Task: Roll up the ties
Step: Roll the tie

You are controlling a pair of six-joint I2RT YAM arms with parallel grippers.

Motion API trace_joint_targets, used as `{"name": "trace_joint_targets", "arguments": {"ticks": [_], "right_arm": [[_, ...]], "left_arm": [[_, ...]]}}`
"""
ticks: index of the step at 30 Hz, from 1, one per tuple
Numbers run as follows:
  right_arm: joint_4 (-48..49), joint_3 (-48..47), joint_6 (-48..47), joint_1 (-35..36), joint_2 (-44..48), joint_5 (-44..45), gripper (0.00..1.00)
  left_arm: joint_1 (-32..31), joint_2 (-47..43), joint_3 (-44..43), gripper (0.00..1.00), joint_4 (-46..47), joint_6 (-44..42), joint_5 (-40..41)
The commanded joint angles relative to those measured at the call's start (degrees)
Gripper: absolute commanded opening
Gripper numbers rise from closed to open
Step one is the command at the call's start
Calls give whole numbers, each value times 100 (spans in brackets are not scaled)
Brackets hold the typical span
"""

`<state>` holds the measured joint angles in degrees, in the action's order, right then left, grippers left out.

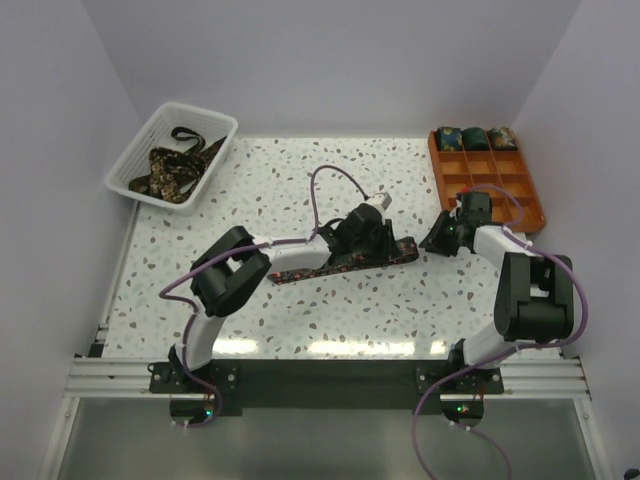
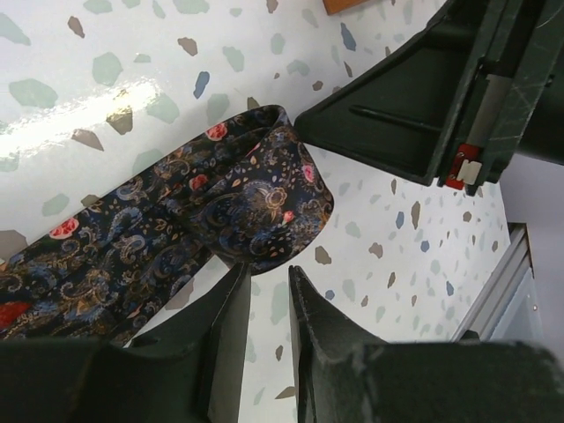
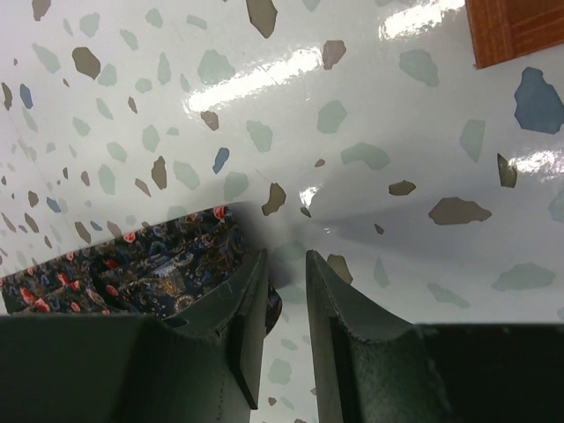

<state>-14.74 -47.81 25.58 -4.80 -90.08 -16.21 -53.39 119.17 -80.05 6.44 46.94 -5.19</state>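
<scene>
Tie flat at mid-frame of top view, its right end curled over. Left gripper at curl, jaws narrow, nothing between. Right gripper beside tie tip, narrow, empty. Likely step: starting roll. Next: pinch curl, turn it along fabric.

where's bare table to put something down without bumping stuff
Free: the back strip of table between white basket and orange tray, and the front strip between the flat tie and the near edge. Crowded: the tie's right end, where left claw and right claw meet beside the tray.
</scene>
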Motion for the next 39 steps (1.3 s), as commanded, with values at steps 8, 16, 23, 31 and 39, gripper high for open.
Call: {"name": "trace_joint_targets", "arguments": {"ticks": [8, 16, 23, 31, 39], "right_arm": [[332, -53, -124, -4, -44, -216, 28], [393, -44, -124, -4, -88, -269, 28], [428, -26, -141, -4, -106, -313, 28], [525, 17, -141, -4, -167, -471, 28], [507, 26, -168, 5, -9, -787, 26]], "left_arm": [[-23, 36, -54, 28, 59, 140, 238], [-23, -17, -116, 31, 165, 448, 378], [-23, 255, -143, 30, 103, 632, 379], [-23, 405, -151, 21, 121, 676, 502], [-14, 440, -160, 16, -151, 676, 632]]}}
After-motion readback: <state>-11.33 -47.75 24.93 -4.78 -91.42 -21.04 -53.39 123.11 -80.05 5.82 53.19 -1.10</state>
